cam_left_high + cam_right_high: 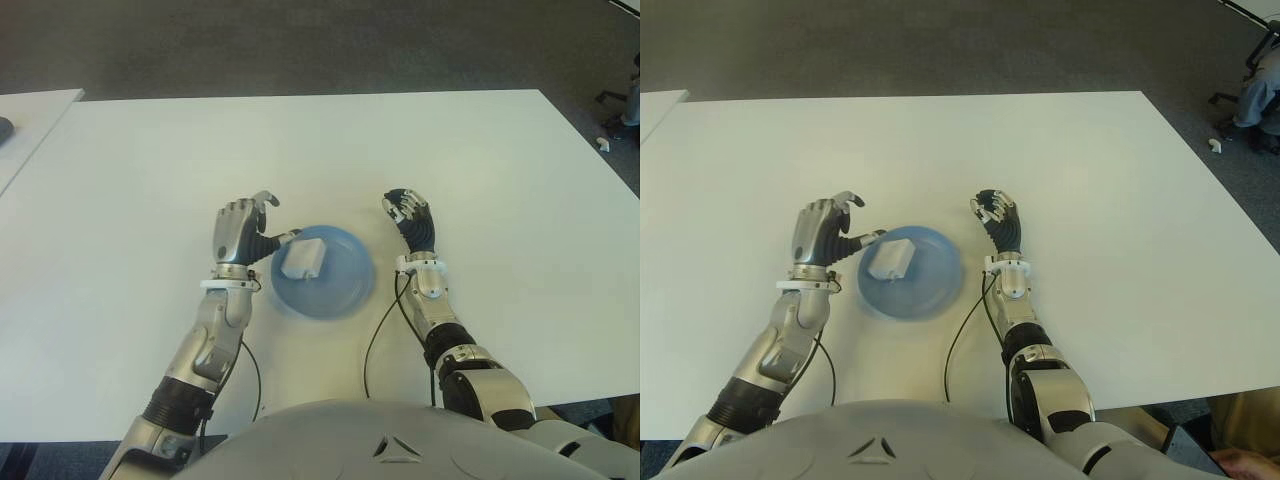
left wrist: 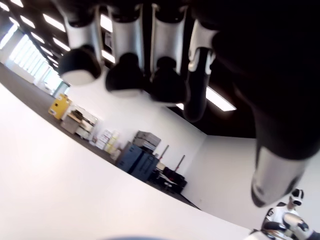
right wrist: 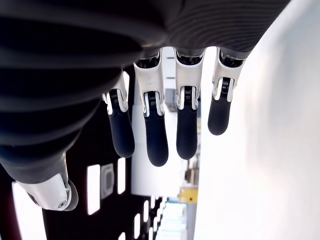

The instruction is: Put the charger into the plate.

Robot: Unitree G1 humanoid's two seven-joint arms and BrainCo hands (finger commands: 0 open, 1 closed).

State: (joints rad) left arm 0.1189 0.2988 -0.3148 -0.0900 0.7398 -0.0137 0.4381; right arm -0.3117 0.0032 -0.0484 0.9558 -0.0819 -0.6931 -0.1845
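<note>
A white block-shaped charger [image 1: 301,258] lies inside the blue plate [image 1: 340,288], toward the plate's left rim, near the front middle of the white table [image 1: 300,140]. My left hand [image 1: 258,222] hovers just left of the plate; its thumb points at the charger and its fingers are loosely bent around nothing. The left wrist view shows those fingertips [image 2: 125,75] with only table and room beyond them. My right hand [image 1: 408,215] shows just right of the plate, palm facing inward. Its fingers [image 3: 156,135] hang relaxed and hold nothing.
A second white table [image 1: 30,115] with a dark object at its edge stands at the far left. Black cables [image 1: 372,345] run along both forearms. A seated person's leg [image 1: 1252,98] and a small white item on the floor [image 1: 603,144] show past the table's right corner.
</note>
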